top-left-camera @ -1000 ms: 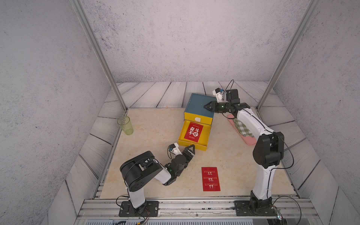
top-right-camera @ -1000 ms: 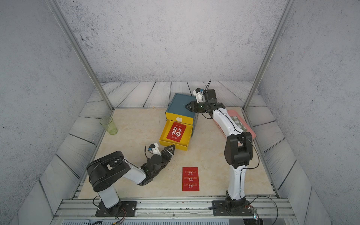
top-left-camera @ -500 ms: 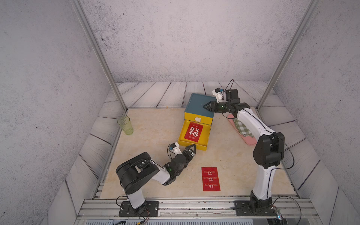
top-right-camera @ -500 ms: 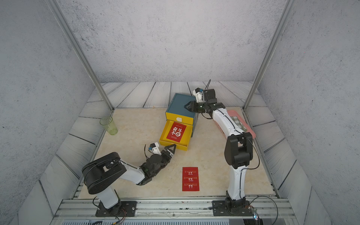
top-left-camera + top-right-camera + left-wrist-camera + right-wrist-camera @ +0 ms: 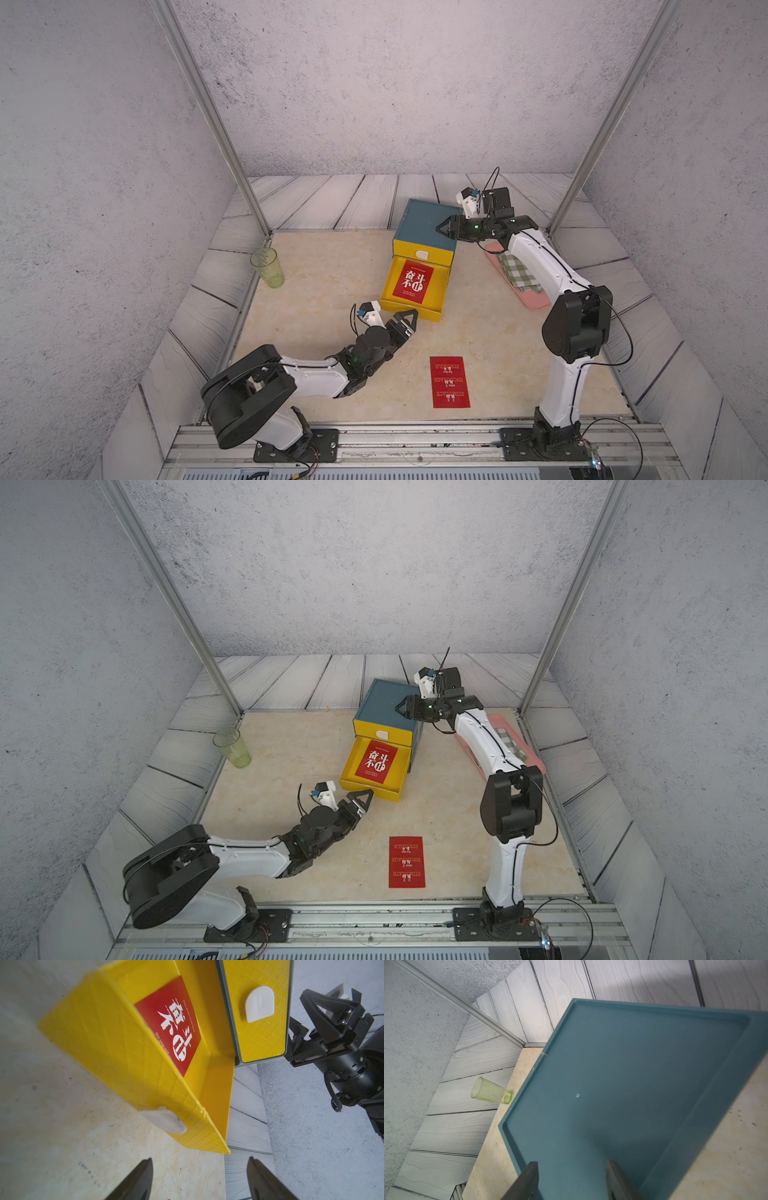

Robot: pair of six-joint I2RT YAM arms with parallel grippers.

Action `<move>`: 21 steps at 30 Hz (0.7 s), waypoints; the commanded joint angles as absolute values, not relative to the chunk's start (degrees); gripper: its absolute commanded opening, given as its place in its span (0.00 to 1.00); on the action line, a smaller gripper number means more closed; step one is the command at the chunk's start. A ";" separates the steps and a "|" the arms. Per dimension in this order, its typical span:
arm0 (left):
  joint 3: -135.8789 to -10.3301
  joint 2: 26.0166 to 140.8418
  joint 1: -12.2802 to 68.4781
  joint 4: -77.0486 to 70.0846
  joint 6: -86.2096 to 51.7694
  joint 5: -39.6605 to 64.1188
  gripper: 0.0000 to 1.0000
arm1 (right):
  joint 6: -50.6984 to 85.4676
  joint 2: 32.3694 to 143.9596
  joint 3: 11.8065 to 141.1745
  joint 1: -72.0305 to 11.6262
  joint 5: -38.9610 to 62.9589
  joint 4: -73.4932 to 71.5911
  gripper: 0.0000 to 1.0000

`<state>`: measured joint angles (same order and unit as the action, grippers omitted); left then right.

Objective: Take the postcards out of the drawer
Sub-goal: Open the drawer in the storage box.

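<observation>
In both top views a yellow drawer (image 5: 444, 287) stands pulled out from the bottom of a teal box (image 5: 424, 222) on the pale surface (image 5: 316, 286). One red postcard (image 5: 412, 280) lies flat inside the drawer. A second postcard (image 5: 450, 381) lies out on the surface, well apart from the drawer and near the front edge. The left fingers (image 5: 406, 319) are raised, just beside the drawer's front wall. The right fingers (image 5: 449, 227) hover over the box top. A green cup (image 5: 267, 268) stands at the surface's left edge, and a pink tray (image 5: 534, 301) with a checked cloth (image 5: 517, 270) lies beyond the right arm.

The left wrist view shows the left fingers (image 5: 137, 1180) spread apart and grasping nothing. They are just short of the drawer's white handle (image 5: 164, 1122), with the postcard (image 5: 176, 1028) resting on the drawer floor behind it.

The right wrist view shows the right fingers (image 5: 527, 1182) parted and empty above the bare teal box top (image 5: 623, 1084), with the cup (image 5: 491, 1091) beyond.
</observation>
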<state>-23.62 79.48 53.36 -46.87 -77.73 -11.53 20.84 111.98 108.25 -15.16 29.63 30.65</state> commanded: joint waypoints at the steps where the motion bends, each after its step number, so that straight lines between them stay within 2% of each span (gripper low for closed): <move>1: -25.06 70.00 53.15 -31.36 -69.81 -10.23 0.77 | 19.69 106.47 105.97 -14.90 23.09 39.99 0.56; 6: -31.93 52.75 50.27 -5.30 -54.27 -13.28 0.78 | 20.18 97.34 98.27 -17.35 16.90 39.96 0.56; 10: -37.15 48.27 40.26 4.63 -48.15 -5.22 0.78 | 22.13 91.02 91.40 -21.98 11.45 38.51 0.56; 14: -44.18 53.20 33.26 9.88 -40.00 2.93 0.78 | 26.78 87.15 86.08 -27.24 6.67 36.59 0.56; 21: -66.62 72.17 24.15 14.04 -29.56 17.10 0.78 | 35.35 87.40 80.64 -34.94 -0.36 31.98 0.56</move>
<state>-59.68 67.90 26.46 11.18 -36.73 8.60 30.02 87.66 82.04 -33.69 5.02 34.30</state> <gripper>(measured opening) 0.781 0.564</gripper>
